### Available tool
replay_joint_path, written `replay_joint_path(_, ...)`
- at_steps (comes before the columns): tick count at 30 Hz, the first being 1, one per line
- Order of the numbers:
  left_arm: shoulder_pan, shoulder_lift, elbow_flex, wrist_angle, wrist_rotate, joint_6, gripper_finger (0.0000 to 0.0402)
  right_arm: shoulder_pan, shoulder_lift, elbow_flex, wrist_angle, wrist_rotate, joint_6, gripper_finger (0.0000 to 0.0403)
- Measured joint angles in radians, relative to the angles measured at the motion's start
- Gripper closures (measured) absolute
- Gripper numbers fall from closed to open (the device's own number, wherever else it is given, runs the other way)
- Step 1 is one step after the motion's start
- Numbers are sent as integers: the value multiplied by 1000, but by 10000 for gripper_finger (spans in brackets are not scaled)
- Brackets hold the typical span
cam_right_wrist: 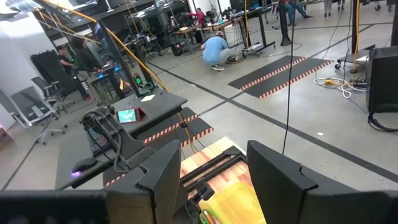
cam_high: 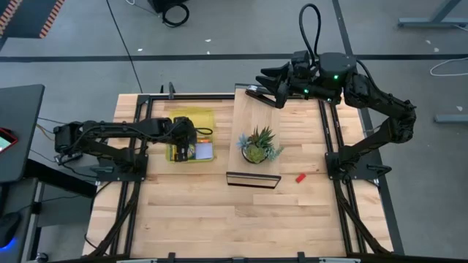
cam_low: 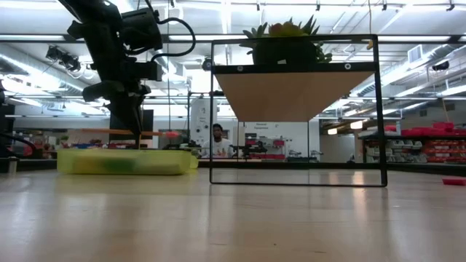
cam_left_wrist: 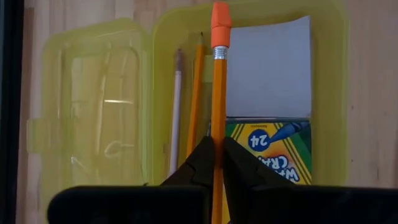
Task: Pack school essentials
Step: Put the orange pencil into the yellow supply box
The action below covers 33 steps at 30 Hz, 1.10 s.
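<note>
Orange pencil [cam_left_wrist: 218, 112] pinched tight in the left gripper [cam_left_wrist: 218, 163], right above the open yellow-green case [cam_left_wrist: 323, 81]. Right gripper [cam_right_wrist: 214, 177] hangs high at the table's far edge, fingers spread.

— What sort of place is this?
— A large robotics lab or workshop: a wooden bench [cam_high: 219, 212] on a grey concrete floor [cam_high: 219, 36] with loose cables.
— What else shows it?
— Ceiling strip lights [cam_low: 408, 14], hazard-striped floor mats [cam_right_wrist: 280, 74], desks crowded with equipment [cam_right_wrist: 118, 118], and people working at benches [cam_right_wrist: 217, 50] in the open hall.
</note>
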Motion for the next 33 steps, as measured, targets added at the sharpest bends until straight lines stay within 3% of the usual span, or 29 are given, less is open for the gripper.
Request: replay_joint_path(33,0,0,0,0,1,-7,383,-8,0,0,0,0,-5,213)
